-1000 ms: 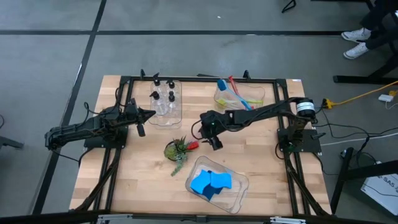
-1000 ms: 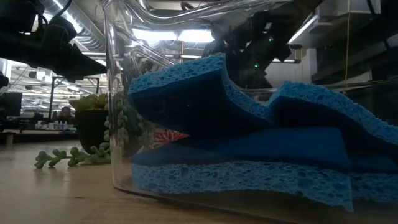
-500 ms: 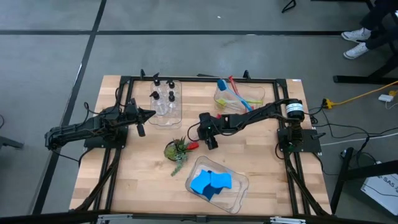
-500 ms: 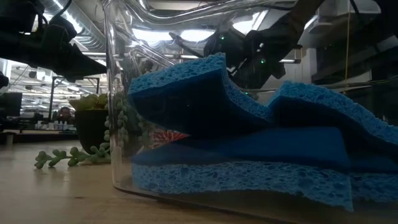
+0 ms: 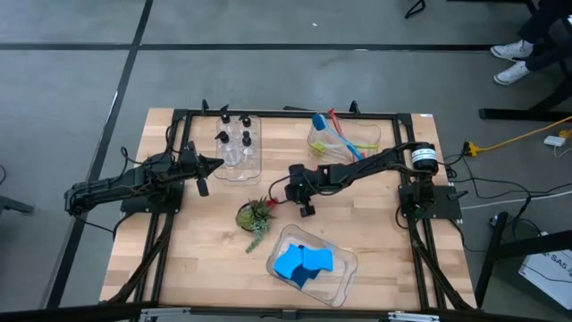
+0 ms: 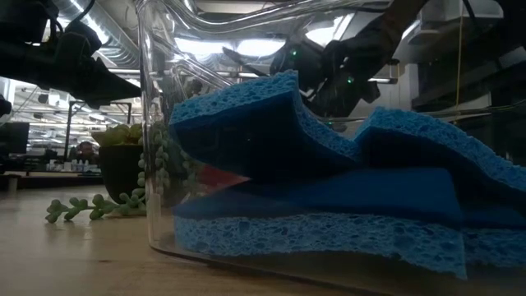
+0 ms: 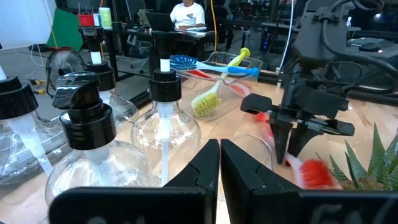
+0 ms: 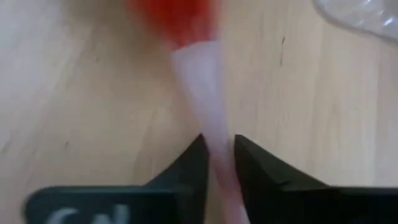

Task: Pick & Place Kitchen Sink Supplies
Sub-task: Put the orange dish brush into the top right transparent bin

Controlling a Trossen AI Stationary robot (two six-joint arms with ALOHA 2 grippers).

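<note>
Here the right claw (image 8: pixel 216 163) is clamped on the red brush (image 8: pixel 200 74) beside the potted plant (image 5: pixel 255 215), low over the surface (image 5: pixel 206 241). The left claw (image 7: pixel 219 163), fingers together, waits by the pump bottles (image 7: pixel 163 118).

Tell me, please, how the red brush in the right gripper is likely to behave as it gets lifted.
The red brush is probably light: its handle is thin and pale. The right gripper pinches that narrow handle away from the bristle head, so the head may droop or swing. The smooth, tapered handle could also slip or twist between the fingers.
</note>
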